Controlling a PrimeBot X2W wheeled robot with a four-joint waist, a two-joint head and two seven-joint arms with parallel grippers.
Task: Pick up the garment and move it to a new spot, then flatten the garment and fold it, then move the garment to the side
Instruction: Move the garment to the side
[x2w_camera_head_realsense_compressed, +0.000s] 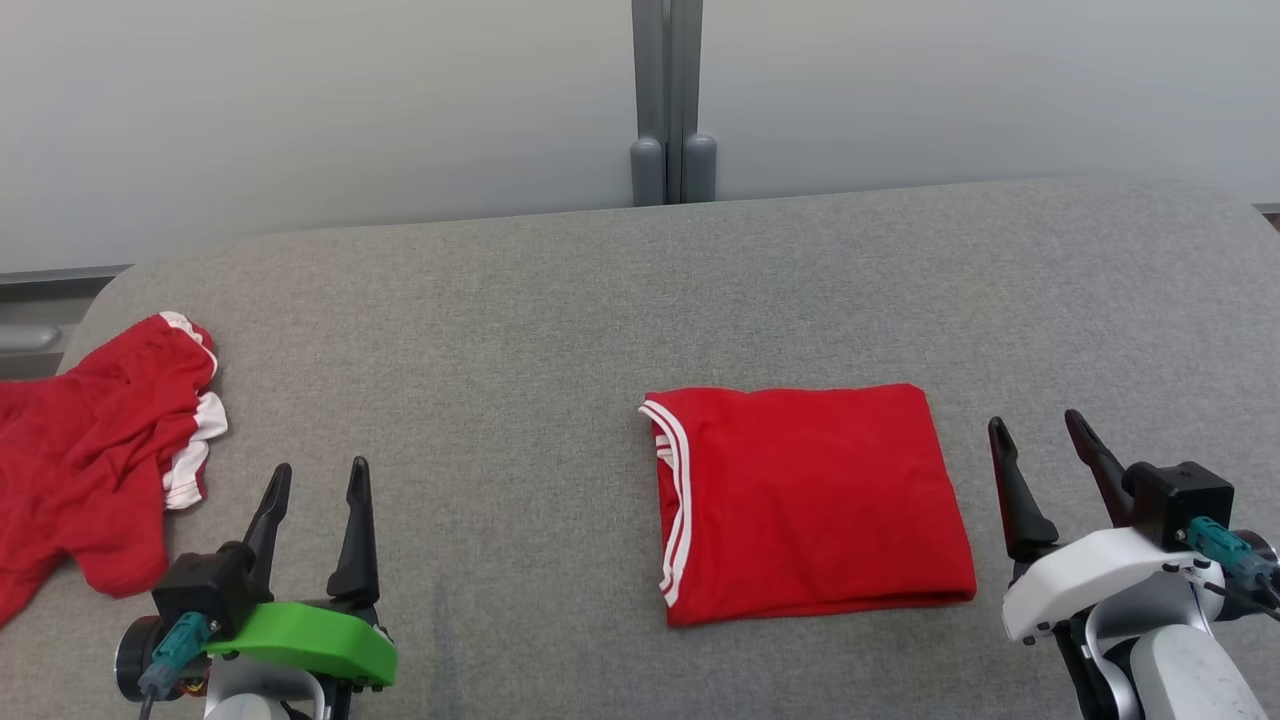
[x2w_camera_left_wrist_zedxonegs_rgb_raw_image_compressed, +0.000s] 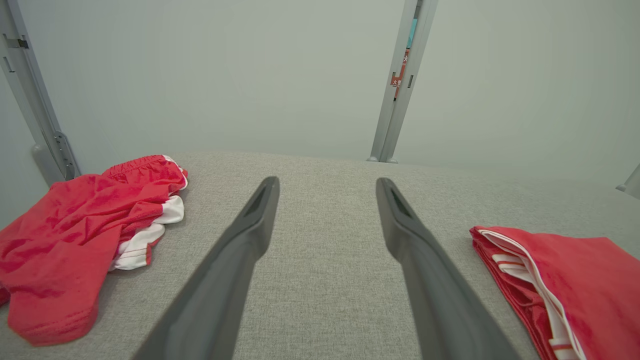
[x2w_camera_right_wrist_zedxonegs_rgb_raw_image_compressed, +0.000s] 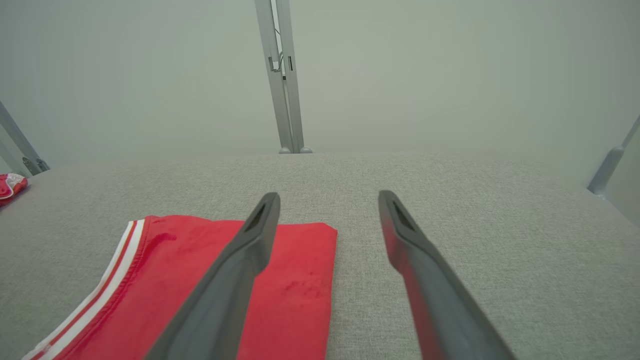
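Note:
A red garment (x2w_camera_head_realsense_compressed: 812, 500) with white stripes lies folded into a flat rectangle on the grey table, right of centre; it also shows as the folded garment (x2w_camera_left_wrist_zedxonegs_rgb_raw_image_compressed: 570, 280) and the folded garment (x2w_camera_right_wrist_zedxonegs_rgb_raw_image_compressed: 190, 295) in the wrist views. A second red garment (x2w_camera_head_realsense_compressed: 90, 450) lies crumpled at the table's left edge, seen too as the crumpled garment (x2w_camera_left_wrist_zedxonegs_rgb_raw_image_compressed: 85, 235). My left gripper (x2w_camera_head_realsense_compressed: 315, 480) stands open near the front left, between the two garments, holding nothing. My right gripper (x2w_camera_head_realsense_compressed: 1040, 425) stands open just right of the folded garment, empty.
The grey fabric table (x2w_camera_head_realsense_compressed: 560, 330) has a rounded far-left corner and ends at a pale wall with a grey upright post (x2w_camera_head_realsense_compressed: 668, 100) behind its middle. Bare cloth surface lies between the two garments and beyond the folded one.

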